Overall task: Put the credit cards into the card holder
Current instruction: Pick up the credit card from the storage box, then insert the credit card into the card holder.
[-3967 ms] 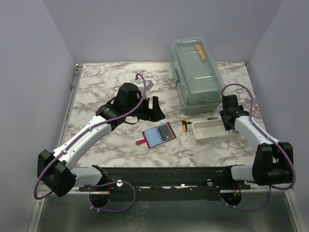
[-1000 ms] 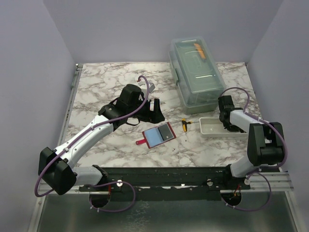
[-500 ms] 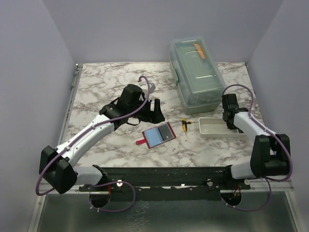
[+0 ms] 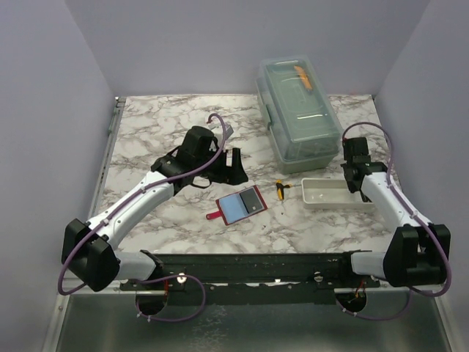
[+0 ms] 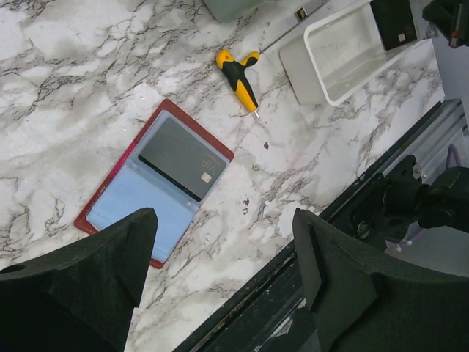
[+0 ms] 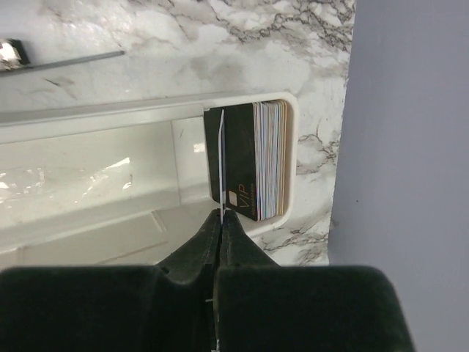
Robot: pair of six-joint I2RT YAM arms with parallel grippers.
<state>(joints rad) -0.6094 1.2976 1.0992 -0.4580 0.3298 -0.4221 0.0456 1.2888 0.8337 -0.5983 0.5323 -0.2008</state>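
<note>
The card holder (image 4: 240, 204) lies open on the marble, red-edged with pale blue pockets (image 5: 157, 187) and one dark credit card (image 5: 182, 158) in it. My left gripper (image 4: 236, 167) hovers behind it, open and empty (image 5: 223, 242). My right gripper (image 4: 353, 174) is over the right end of the white tray (image 4: 333, 194). It is shut (image 6: 221, 220) on one credit card (image 6: 220, 161), seen edge-on as a thin white line. A stack of credit cards (image 6: 267, 158) stands on edge at the tray's end, the front one black.
A yellow-and-black screwdriver (image 4: 280, 188) lies between the card holder and the tray. A large clear plastic box (image 4: 297, 110) with a lid stands behind the tray. The purple side wall (image 6: 410, 132) is close on the right of the tray.
The right gripper closed on a card at the tray's right end, and its wrist drew slightly back and to the right. The left arm stayed still.
</note>
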